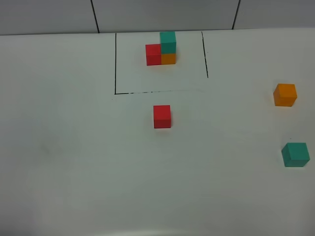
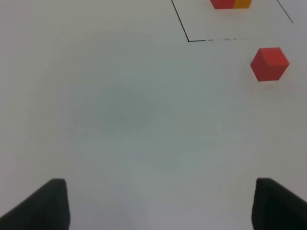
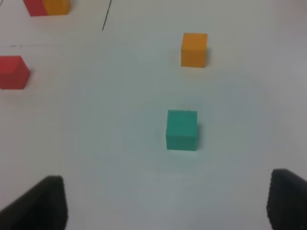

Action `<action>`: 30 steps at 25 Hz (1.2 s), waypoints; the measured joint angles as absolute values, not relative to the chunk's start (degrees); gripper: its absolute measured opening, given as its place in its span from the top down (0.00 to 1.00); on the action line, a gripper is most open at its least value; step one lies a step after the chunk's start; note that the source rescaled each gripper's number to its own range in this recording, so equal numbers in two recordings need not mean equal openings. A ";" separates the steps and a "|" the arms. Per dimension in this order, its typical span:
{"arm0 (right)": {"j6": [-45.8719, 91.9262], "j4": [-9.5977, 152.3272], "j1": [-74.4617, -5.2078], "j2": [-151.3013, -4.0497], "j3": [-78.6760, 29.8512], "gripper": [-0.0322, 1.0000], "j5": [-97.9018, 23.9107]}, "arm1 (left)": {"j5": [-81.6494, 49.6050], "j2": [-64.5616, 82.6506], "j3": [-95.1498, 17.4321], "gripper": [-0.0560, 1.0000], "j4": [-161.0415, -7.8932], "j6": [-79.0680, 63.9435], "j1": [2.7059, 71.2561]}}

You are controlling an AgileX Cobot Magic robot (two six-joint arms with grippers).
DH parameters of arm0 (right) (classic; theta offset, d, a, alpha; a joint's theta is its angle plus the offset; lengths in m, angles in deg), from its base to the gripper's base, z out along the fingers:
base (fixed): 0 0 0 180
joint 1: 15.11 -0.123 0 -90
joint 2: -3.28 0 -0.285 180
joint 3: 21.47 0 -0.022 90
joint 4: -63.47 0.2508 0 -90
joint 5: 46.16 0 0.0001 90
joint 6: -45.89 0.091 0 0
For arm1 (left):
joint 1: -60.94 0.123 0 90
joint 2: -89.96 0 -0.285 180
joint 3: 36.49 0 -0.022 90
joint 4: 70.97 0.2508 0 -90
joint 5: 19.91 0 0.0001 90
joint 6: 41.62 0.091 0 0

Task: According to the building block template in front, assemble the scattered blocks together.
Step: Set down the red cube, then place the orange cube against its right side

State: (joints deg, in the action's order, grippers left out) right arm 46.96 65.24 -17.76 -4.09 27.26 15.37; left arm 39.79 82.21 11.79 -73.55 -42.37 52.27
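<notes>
Template (image 1: 166, 48), red-orange base crosswise, teal atop

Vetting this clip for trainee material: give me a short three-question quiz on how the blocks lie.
1. True or false: the red block lies inside the black outline.
2. Which loose block is nearest the template? A red, B orange, C teal.
3. Fill in: the right wrist camera has the ___ block nearest, ahead of its jaws.
Key: 1 false; 2 A; 3 teal block.
</notes>
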 joint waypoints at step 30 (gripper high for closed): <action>46.96 65.24 -17.76 -4.09 27.26 0.29 15.37 | 39.79 82.21 11.81 0.31 -73.66 -42.42 56.89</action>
